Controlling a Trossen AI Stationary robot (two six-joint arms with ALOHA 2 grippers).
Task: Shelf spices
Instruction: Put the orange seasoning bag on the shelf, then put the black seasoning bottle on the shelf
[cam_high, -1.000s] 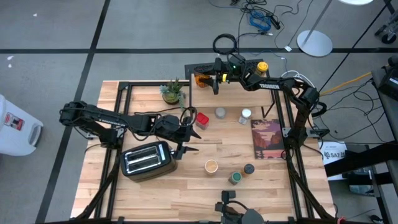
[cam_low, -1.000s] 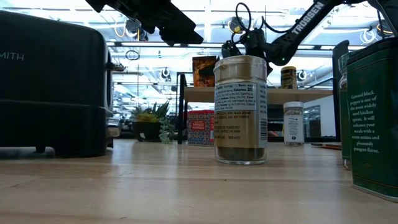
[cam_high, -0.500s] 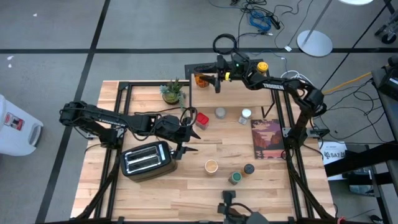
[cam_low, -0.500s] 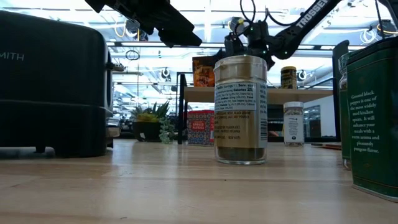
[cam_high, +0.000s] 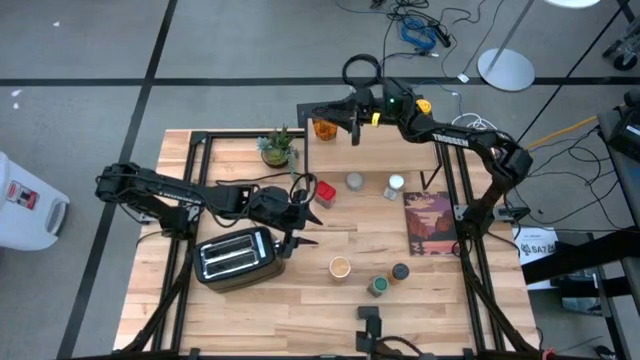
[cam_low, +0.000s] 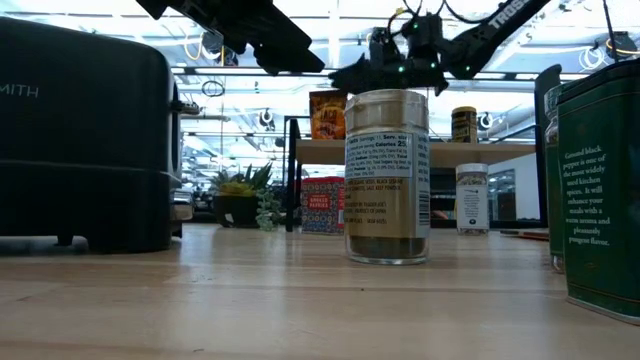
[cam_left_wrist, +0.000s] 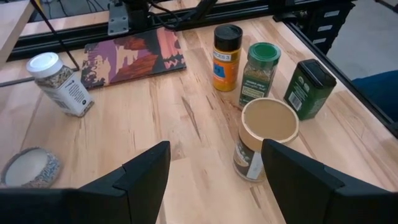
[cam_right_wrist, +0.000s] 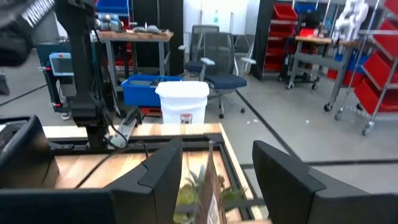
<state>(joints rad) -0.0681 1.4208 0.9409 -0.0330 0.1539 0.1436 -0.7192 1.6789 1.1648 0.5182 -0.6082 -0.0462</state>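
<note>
Near edge, 6 o'clock: green tin (cam_left_wrist: 309, 88), green-capped jar (cam_high: 378, 286), black-capped bottle (cam_high: 400, 271), tan jar (cam_high: 340, 267); all on the table (cam_high: 300, 300), unshelved.

Toaster (cam_high: 235, 257) between 8 and 9 o'clock, not a task item.

Centre: left gripper (cam_high: 303, 213) hovers over bare table, jaws parted, nothing between them. A red tin (cam_high: 325, 192) lies just beside it, at 12 o'clock from the gripper. A book (cam_high: 430, 222) lies at 3 o'clock.

Beyond centre: silver-lidded jar (cam_high: 354, 181) and white-capped jar (cam_high: 395, 186), both on the table in front of the shelf (cam_high: 400, 150).

Far edge, 12 o'clock: plant (cam_high: 276, 147) at 11 o'clock. On the shelf stand an orange tin (cam_high: 323, 128) at its left end and a yellow-capped jar (cam_high: 422, 106) at its right end. Right gripper (cam_high: 345, 124) hangs just beside the orange tin, jaws apart and holding nothing.

Tally, as judged: two shelved, seven left.
</note>
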